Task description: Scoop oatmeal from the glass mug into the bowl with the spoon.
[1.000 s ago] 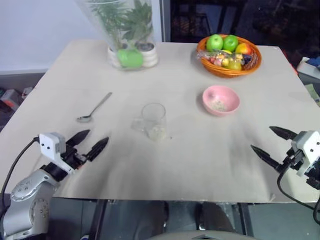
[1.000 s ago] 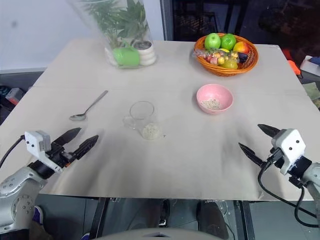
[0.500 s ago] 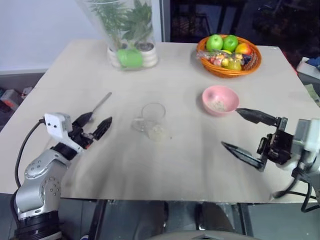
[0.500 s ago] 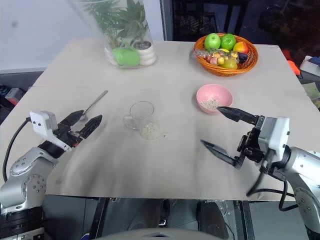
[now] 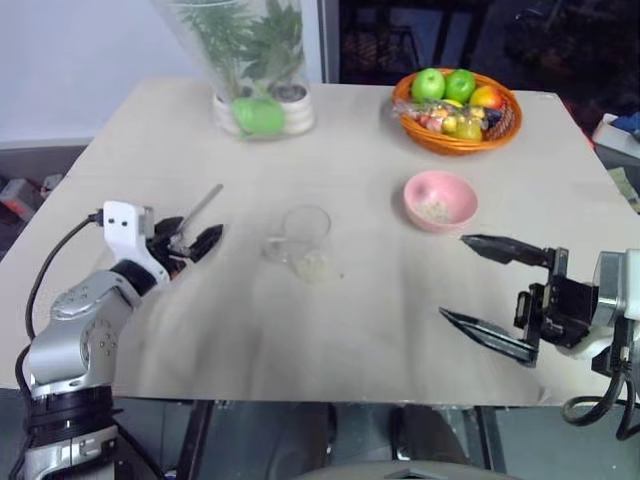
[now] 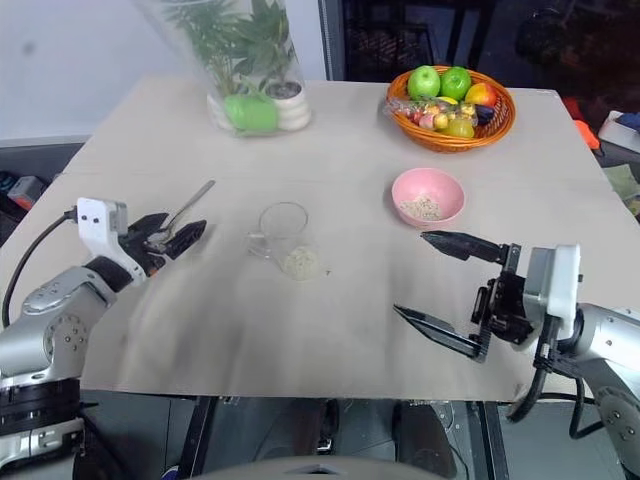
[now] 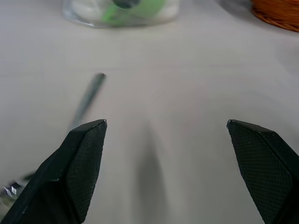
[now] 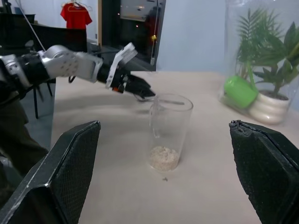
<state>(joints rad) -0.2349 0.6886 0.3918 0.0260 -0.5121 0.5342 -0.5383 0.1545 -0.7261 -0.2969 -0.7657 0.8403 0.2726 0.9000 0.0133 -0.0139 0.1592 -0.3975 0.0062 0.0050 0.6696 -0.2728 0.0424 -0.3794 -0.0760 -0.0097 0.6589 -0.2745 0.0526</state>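
Observation:
The spoon [image 5: 203, 205] lies on the table at the left, its handle pointing away toward the plants. My left gripper [image 5: 196, 236] stands open over the spoon's bowl end, with one finger [image 7: 81, 161] across the lower handle; nothing is gripped. The glass mug [image 5: 305, 236] stands mid-table with a little oatmeal [image 5: 313, 266] in its bottom. To its right is the pink bowl [image 5: 441, 198], holding a few flakes. My right gripper [image 5: 455, 277] hovers open near the table's front right, turned sideways and pointing at the mug [image 8: 170, 128].
A tall clear vase with green plants [image 5: 255, 60] stands at the back left, and an orange basket of fruit [image 5: 458, 105] at the back right. The table's front edge [image 5: 330, 398] runs just below both arms.
My left gripper has moved forward to the spoon's bowl end. My right gripper rose, swung left and turned to point at the mug, mostly in the first half second.

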